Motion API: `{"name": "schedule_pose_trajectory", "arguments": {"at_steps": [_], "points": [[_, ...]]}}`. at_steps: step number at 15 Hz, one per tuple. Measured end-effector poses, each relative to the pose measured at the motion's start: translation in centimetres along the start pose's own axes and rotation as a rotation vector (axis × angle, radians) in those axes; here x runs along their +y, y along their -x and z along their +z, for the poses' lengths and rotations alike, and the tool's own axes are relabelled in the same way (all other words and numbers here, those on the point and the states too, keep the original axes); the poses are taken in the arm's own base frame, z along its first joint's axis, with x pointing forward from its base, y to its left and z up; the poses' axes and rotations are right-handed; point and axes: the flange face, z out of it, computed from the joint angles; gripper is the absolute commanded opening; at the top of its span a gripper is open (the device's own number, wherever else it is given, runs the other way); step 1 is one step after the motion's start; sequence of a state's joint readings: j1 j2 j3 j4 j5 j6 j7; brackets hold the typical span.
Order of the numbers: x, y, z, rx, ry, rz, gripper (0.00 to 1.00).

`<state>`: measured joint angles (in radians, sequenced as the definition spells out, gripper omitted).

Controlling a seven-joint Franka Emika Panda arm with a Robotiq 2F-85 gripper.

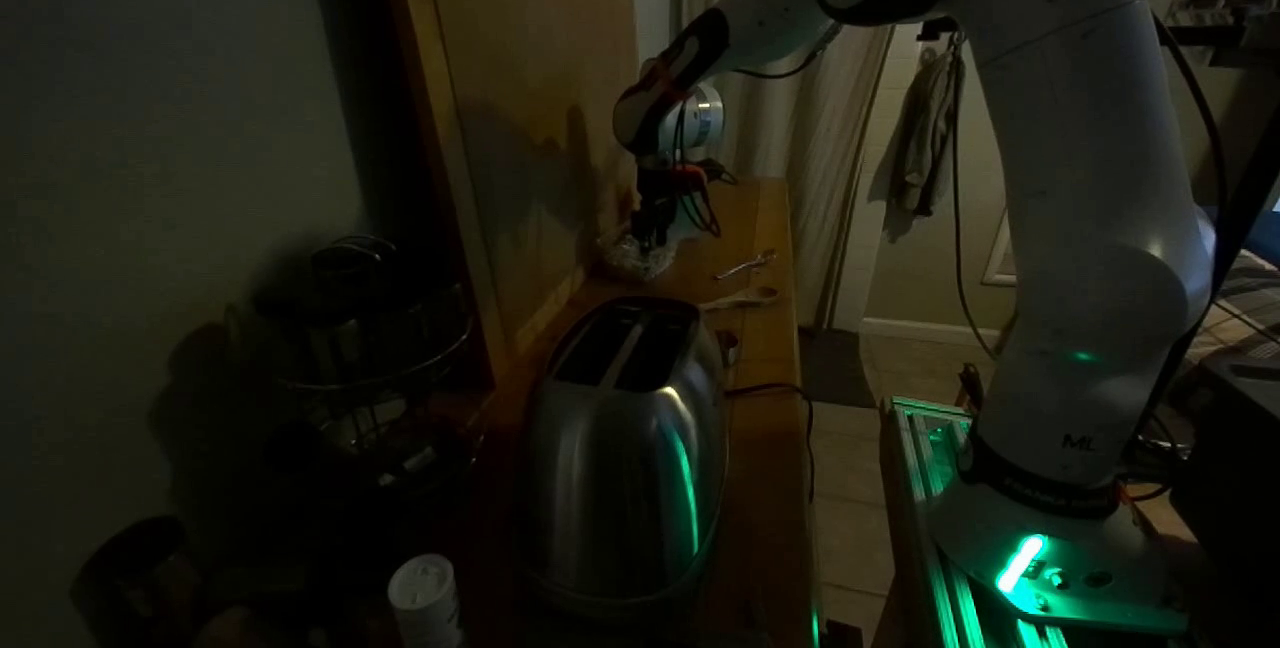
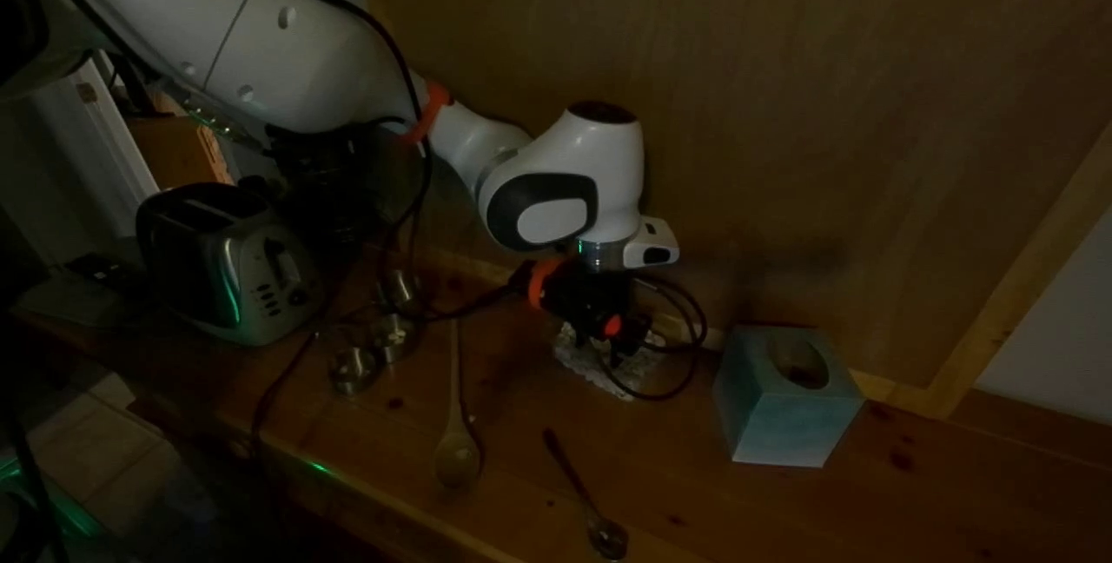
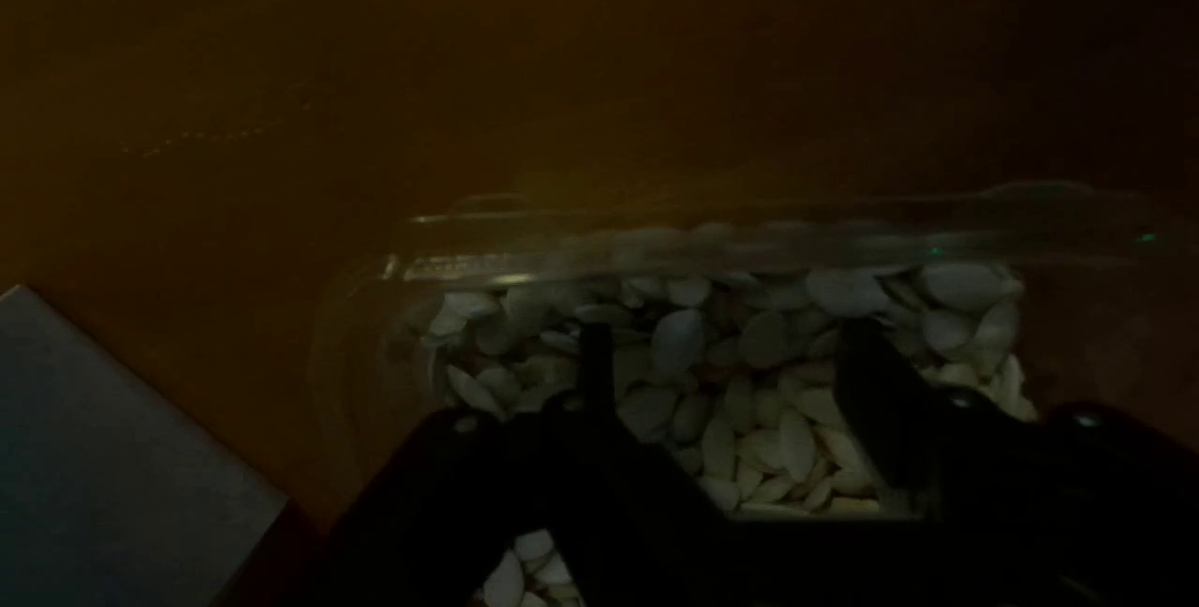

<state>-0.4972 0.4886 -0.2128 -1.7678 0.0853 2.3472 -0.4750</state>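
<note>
Hanging above a clear plastic container [image 3: 525, 274] of pale flat seeds [image 3: 796, 446], the gripper [image 3: 726, 345] has its two fingers [image 3: 596, 373] spread fairly wide, with seeds showing in the gap between them. It is too dim to tell whether they touch the heap. The container sits on a wooden counter [image 2: 938, 511], toward the far side in an exterior view, close to an upright wooden panel [image 2: 825, 129]. To its right stands a blue tissue box [image 2: 777, 428]. To its left and nearer lies a wooden spoon [image 2: 457, 459], bowl toward the near edge; a metal spoon [image 2: 606, 537] lies in front of the container, nearer still. Farther left, small metal cups [image 2: 350, 380] stand grouped together, and beyond them, well apart from the seeds, is a silver toaster [image 2: 261, 294]. In an exterior view that toaster fills the near middle, with a white cylinder [image 1: 425, 593] at near left and the robot arm [image 1: 1080, 228] rising on the right, a light [image 1: 1021, 563] on its base glowing green.
</note>
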Motion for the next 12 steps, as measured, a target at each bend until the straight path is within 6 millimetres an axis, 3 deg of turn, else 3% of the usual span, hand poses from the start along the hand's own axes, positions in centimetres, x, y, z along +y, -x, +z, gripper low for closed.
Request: {"name": "schedule_pose_trajectory", "arguments": {"at_steps": [1, 2, 4, 12], "points": [[-0.01, -0.03, 0.16, -0.003, -0.002, 0.003, 0.87], [-0.01, -0.05, 0.33, -0.005, -0.003, 0.006, 0.64], [-0.02, -0.05, 0.66, -0.01, -0.005, 0.012, 0.6], [0.2, -0.65, 0.54, -0.002, -0.005, 0.018, 0.04]]}}
